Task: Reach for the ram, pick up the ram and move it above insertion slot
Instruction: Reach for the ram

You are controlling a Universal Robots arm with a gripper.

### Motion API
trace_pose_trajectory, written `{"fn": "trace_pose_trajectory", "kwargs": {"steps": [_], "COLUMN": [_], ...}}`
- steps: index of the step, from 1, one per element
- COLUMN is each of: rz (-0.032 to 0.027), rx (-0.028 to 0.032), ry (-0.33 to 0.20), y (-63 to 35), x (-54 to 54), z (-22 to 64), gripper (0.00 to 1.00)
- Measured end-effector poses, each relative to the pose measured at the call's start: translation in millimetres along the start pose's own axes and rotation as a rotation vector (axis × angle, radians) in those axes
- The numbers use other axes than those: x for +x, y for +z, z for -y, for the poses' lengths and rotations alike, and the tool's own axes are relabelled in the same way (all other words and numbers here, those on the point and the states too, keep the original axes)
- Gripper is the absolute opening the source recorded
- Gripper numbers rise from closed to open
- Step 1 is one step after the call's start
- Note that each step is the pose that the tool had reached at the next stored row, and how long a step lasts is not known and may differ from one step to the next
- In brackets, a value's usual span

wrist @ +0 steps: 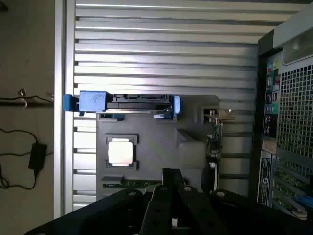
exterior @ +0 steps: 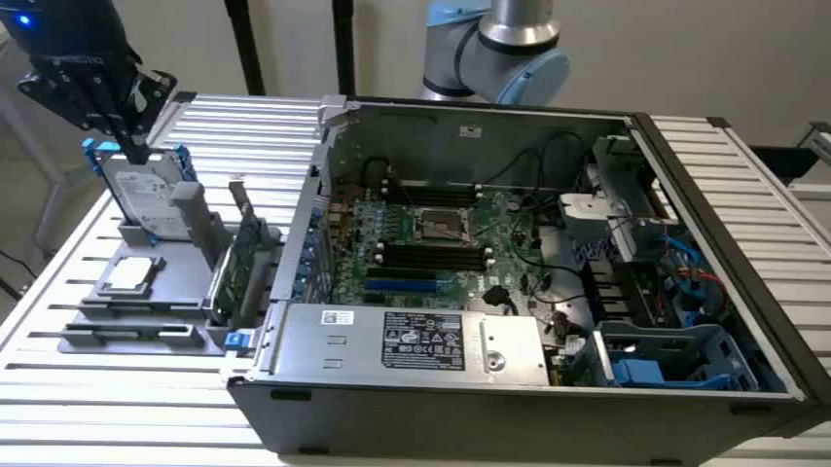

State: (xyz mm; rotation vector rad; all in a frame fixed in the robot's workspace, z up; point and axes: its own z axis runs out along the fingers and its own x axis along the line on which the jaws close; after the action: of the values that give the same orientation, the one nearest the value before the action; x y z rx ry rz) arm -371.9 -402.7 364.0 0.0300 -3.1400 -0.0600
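Slatted aluminium tabletop [exterior: 78, 409] carries your whole job: an open dark metal computer case [exterior: 520, 418] and, to the exterior view's left of it, a grey moulded parts tray [exterior: 182, 292]. Your black two-fingered gripper [exterior: 134, 148] hangs over the far end of that tray with its fingers pressed together and nothing between them, just above the silver hard drive in its blue caddy [exterior: 136, 195], which stands upright there. The ram [wrist: 142, 183], a long, thin green circuit-board stick, lies low in a groove at the tray's near end, past the square silver processor chip [wrist: 120, 151] and apart from the gripper. The first risk, as I judge it, is those closed fingers: bring them down like that and they will press on the stick's edge instead of straddling it. The second is the drive: it stands close under the fingertips, so a low sideways move could clip the caddy. The green expansion card with a metal bracket [exterior: 234, 277] stands upright beside the groove and could be knocked or taken by mistake. A grip off the stick's middle may let it tilt, and the case wall lies between the tray and the black memory slots [exterior: 429, 258], so a low carry could snag there.
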Motion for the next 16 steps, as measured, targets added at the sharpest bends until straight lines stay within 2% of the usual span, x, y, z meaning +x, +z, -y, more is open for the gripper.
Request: {"fn": "trace_pose_trajectory", "kwargs": {"steps": [16], "rz": [-0.0002], "rx": [0.0001], "ry": [0.000], "y": [-0.2], "x": [0.1], "z": [1.4], "gripper": [0.11]}}
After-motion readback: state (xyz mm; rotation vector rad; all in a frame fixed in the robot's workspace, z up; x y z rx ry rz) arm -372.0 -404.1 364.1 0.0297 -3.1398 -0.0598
